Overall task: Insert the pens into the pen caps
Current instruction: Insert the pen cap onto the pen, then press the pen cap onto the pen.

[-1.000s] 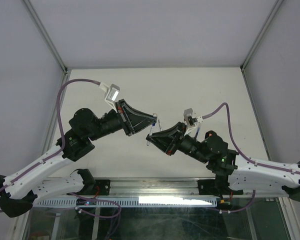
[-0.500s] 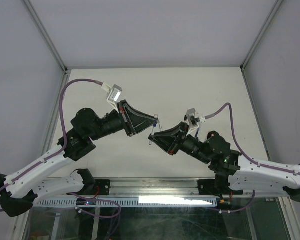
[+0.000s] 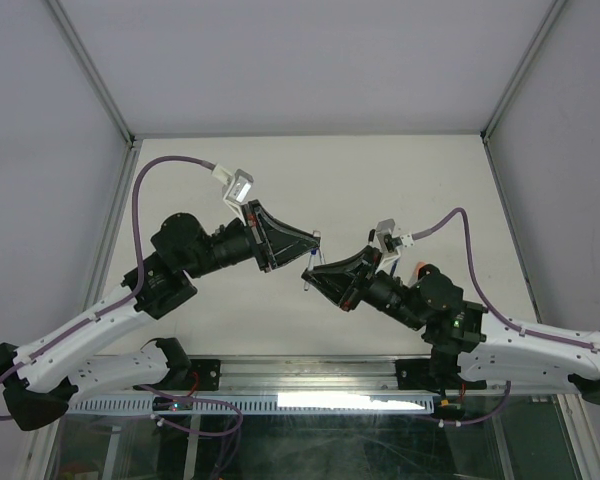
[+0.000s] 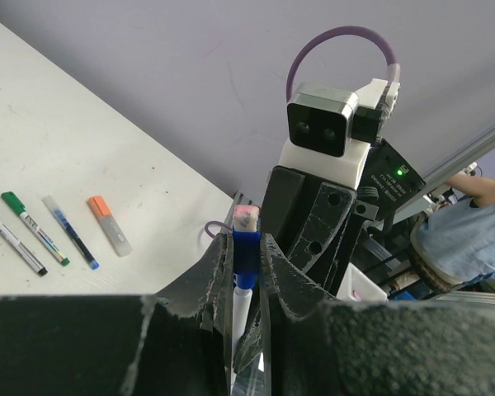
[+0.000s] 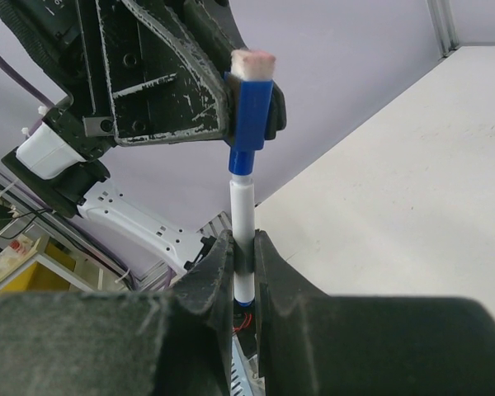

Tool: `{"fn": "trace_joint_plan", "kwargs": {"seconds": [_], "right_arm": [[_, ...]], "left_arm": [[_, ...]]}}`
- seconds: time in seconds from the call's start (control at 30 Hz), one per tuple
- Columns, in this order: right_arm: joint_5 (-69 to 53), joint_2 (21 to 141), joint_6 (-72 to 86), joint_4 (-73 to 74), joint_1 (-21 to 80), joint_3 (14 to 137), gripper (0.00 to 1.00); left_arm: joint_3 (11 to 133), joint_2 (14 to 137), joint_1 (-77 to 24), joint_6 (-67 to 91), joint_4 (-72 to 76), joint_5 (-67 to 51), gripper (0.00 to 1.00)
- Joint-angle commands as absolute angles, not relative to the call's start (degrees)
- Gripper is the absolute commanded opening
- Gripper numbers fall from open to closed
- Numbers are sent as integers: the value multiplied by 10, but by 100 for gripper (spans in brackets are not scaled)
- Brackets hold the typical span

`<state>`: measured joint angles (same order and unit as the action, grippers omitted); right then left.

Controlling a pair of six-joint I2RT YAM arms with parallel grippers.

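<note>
Both grippers meet above the middle of the table. My left gripper (image 4: 246, 247) is shut on a blue pen cap (image 4: 246, 257) with a pinkish end. My right gripper (image 5: 243, 247) is shut on the white barrel of a pen (image 5: 243, 219). The pen's front end sits inside the blue cap (image 5: 249, 115), so the two stand in one line between the jaws. From above, the left gripper (image 3: 314, 241) and the right gripper (image 3: 308, 273) are nearly tip to tip, with the pen (image 3: 310, 260) a thin sliver between them.
Several more pens lie side by side on the table: a black one (image 4: 12, 241), a green-capped one (image 4: 35, 228), a blue one (image 4: 70, 232) and a short orange-capped piece (image 4: 109, 224). From above an orange bit (image 3: 417, 268) shows beside the right arm.
Both grippers have drifted slightly to the right together, still holding cap and pen. The left arm's elbow has shifted right and its cable has risen.
</note>
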<state>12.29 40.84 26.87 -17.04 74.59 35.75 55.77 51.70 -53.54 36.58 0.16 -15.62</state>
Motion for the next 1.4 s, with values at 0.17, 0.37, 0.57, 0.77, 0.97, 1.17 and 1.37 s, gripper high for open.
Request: {"fn": "trace_joint_plan", "kwargs": {"seconds": [0.17, 0.37, 0.57, 0.77, 0.97, 1.17, 1.37], "right_arm": [[206, 392, 236, -175, 747, 398, 0], [209, 387, 234, -174, 747, 411, 0], [221, 395, 203, -152, 747, 444, 0], [222, 401, 215, -112, 748, 449, 0], [232, 395, 248, -94, 748, 425, 0], [214, 392, 272, -60, 747, 420, 0], [153, 395, 273, -71, 747, 413, 0]], "left_arm": [[557, 511, -534, 359, 19, -186, 0], [555, 516, -535, 359, 19, -191, 0], [554, 519, -534, 359, 19, -191, 0], [554, 508, -534, 360, 19, -178, 29], [553, 498, -534, 361, 18, -171, 43], [555, 491, -534, 360, 9, -148, 53], [556, 489, -534, 361, -10, -109, 61]]}}
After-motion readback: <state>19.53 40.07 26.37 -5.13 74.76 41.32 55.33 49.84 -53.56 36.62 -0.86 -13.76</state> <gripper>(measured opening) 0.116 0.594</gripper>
